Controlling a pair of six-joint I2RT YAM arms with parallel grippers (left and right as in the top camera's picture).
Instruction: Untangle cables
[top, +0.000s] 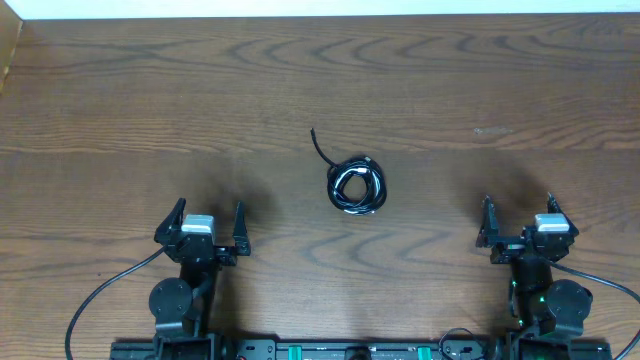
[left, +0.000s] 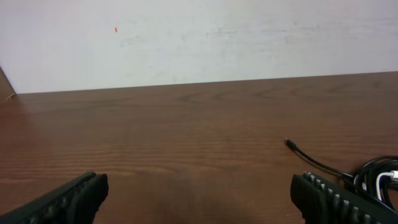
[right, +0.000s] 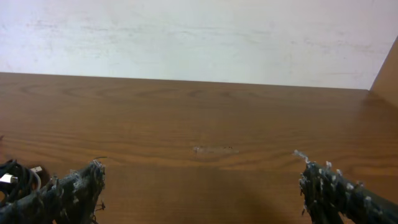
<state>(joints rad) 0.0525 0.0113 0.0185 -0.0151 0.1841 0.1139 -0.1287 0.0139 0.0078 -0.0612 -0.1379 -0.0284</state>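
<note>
The dark brown wood-grain desk (top: 450, 90) carried everything. The left hand (top: 210, 206), black with two ridged fingers, sat well apart from the coiled bundle of thin cables (top: 357, 186), on its near left, fingers spread wide and holding nothing. The right hand (top: 518, 200) sat well apart on the bundle's near right, likewise spread and empty. In the bundle, a black cord (top: 320, 148) sent one loose plug end trailing out at the far left, and a white cord (top: 350, 182) was wound inside its loops.

The cables (left: 380, 178) — cut by each wrist view's edge — sit partly behind fingers (left: 329, 199).
</note>
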